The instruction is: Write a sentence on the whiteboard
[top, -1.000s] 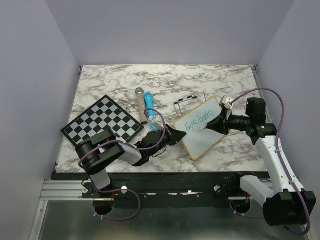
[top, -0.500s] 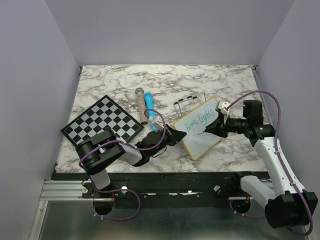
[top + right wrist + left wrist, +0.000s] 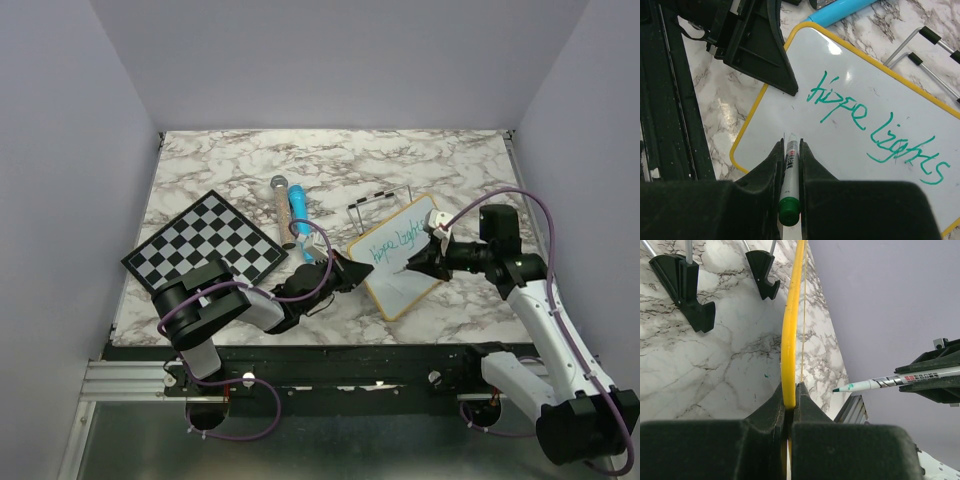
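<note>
The whiteboard (image 3: 392, 283) has a yellow rim and stands tilted at mid table. My left gripper (image 3: 352, 272) is shut on its left edge; the left wrist view shows the rim (image 3: 791, 330) pinched between the jaws of my left gripper (image 3: 790, 396). The sentence (image 3: 875, 125) reads "Hope lights" in green, in one line, also seen from above (image 3: 394, 240). My right gripper (image 3: 791, 146) is shut on a green marker (image 3: 791, 167). Its tip (image 3: 836, 389) hovers just off the board, below "Hope". From above, my right gripper (image 3: 420, 263) is over the board's lower part.
A black-and-white chessboard (image 3: 205, 250) lies at the left. A blue tube (image 3: 298, 205) and a tan cylinder (image 3: 281, 198) lie behind the left gripper. A wire stand (image 3: 375, 205) with black feet (image 3: 687, 285) sits behind the whiteboard. The table's near edge (image 3: 330, 345) is close.
My right gripper has moved with the marker down and towards the near edge, within the space below the written line. The left gripper and the whiteboard have not moved.
</note>
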Tool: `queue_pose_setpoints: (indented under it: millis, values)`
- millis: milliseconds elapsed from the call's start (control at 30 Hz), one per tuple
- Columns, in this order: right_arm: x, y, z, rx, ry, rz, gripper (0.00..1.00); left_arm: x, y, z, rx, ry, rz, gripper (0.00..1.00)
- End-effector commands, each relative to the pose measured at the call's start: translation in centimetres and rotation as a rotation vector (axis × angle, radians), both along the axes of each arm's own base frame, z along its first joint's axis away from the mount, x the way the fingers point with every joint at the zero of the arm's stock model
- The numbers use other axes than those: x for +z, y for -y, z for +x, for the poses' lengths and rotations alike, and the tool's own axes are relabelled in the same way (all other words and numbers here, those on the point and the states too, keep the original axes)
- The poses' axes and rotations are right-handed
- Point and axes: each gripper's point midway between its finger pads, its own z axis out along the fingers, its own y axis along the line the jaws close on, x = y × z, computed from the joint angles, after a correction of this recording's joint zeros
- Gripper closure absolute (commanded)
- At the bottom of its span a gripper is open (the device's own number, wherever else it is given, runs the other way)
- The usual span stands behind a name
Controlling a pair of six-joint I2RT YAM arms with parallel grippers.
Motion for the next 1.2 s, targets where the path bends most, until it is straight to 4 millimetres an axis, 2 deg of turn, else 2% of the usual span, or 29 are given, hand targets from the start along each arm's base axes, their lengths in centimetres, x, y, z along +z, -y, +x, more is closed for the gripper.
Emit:
queue_pose_setpoints:
  millis: [0,167,267,367,567,700,967,1067,1167]
  values:
    - [0.1,0.4,0.4,-0.022,0.043,-0.025,0.99,1.5,-0.2,0.2,0.033,0.015,-0.044,1.0]
    - [0.7,0.7,0.5,-0.041,0.063,-0.041,0.99,1.5,-0.4,0.3,0.045,0.009,-0.047,1.0]
    - [0.0,0.1,-0.1,-0.009,0.021,-0.024,0.99,1.5,-0.4,0.4,0.052,-0.003,-0.058,1.0]
    - [-1.5,-0.7,-0.7,0.03,0.007,-0.064,0.99,1.5,-0.4,0.5,0.059,-0.014,-0.065,1.0]
    - [-1.4,-1.9,-0.9,0.05,0.07,-0.079,1.0,1.6,-0.6,0.6,0.087,-0.037,-0.075,1.0]
    - [-1.7,-2.7,-2.1,0.099,0.069,-0.083,0.99,2.0,-0.7,0.6,0.104,-0.04,-0.076,1.0]
    - [-1.1,-3.1,-1.1,0.059,0.076,-0.064,1.0,2.2,-0.3,0.6,0.094,-0.031,-0.085,1.0]
    - [-1.5,-3.2,-0.5,0.044,0.069,-0.071,0.99,2.4,-0.2,0.6,0.087,-0.023,-0.087,1.0]
    - [-1.6,-3.6,-0.7,0.057,0.066,-0.073,0.99,2.6,-0.3,0.6,0.089,-0.015,-0.088,1.0]
